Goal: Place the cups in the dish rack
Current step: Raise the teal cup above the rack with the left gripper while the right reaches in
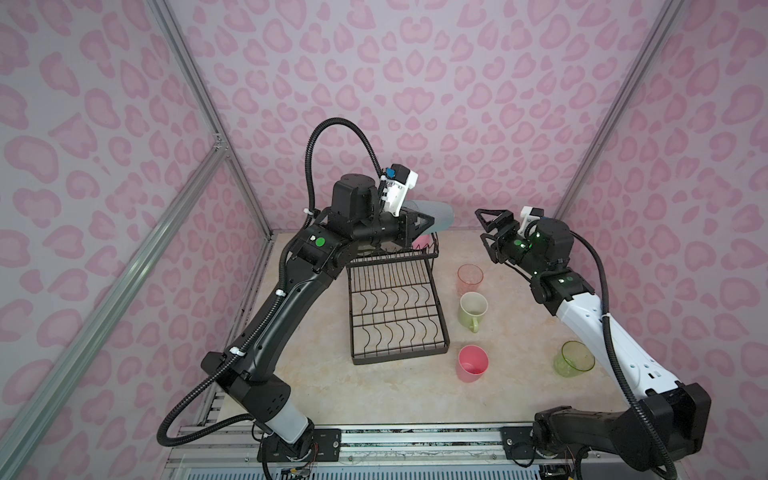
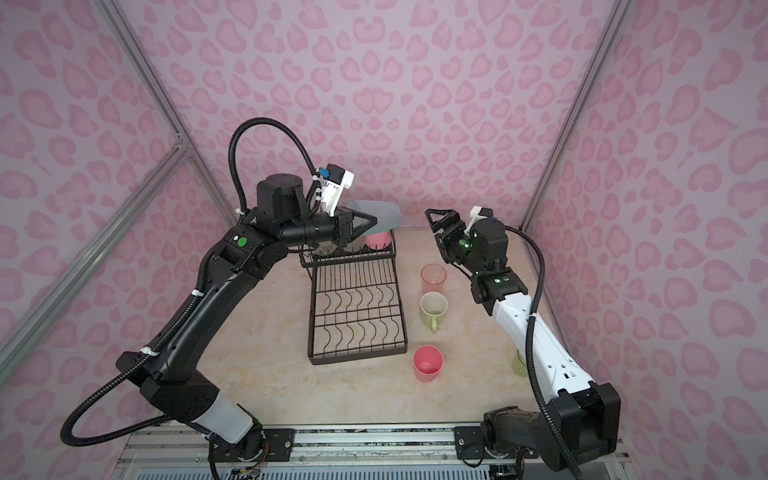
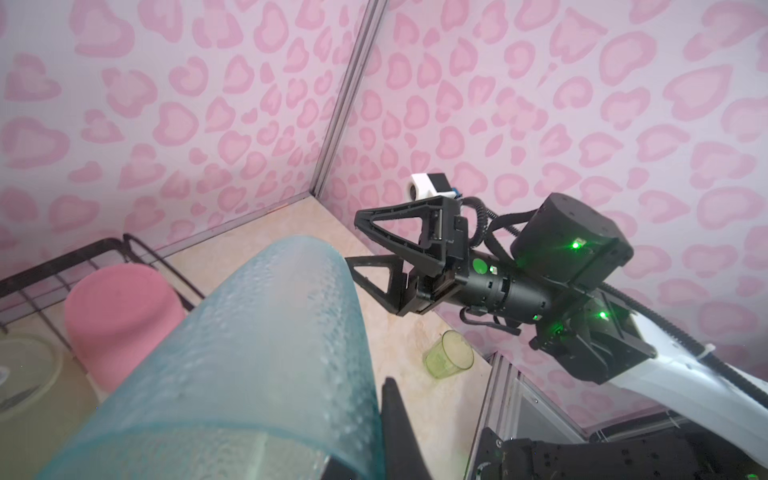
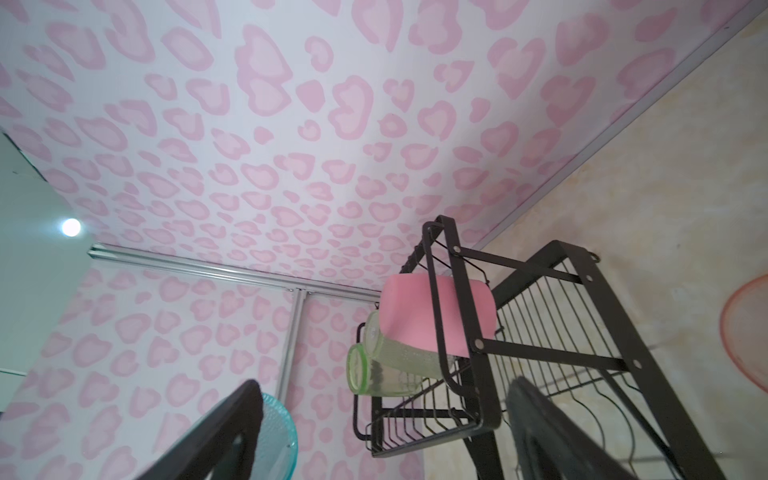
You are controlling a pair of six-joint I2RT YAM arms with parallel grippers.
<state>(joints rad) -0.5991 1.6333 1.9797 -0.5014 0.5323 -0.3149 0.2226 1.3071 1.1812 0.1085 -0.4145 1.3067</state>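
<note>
You are gripping the translucent teal cup (image 3: 257,353) in the clamped left gripper (image 2: 368,222), holding it sideways above the dish rack's (image 1: 395,357) raised basket (image 4: 485,390). That basket is carrying an upturned pink cup (image 4: 415,316) and two greenish cups (image 4: 407,359), so lowering carelessly risks knocking them. The right gripper (image 3: 355,239) is hanging spread and empty, near enough to clash.

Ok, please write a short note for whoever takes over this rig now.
Left gripper: jaws shut on the translucent teal plastic cup, on its side above the raised basket of the black wire dish rack. Right gripper: open, empty.
Done: upturned opaque pink plastic cup and two translucent greenish cups in the basket.
To do: place the teal cup, then load the translucent pink-orange cup, pale green handled mug, upright opaque pink cup and translucent yellow-green cup from the table.
</note>
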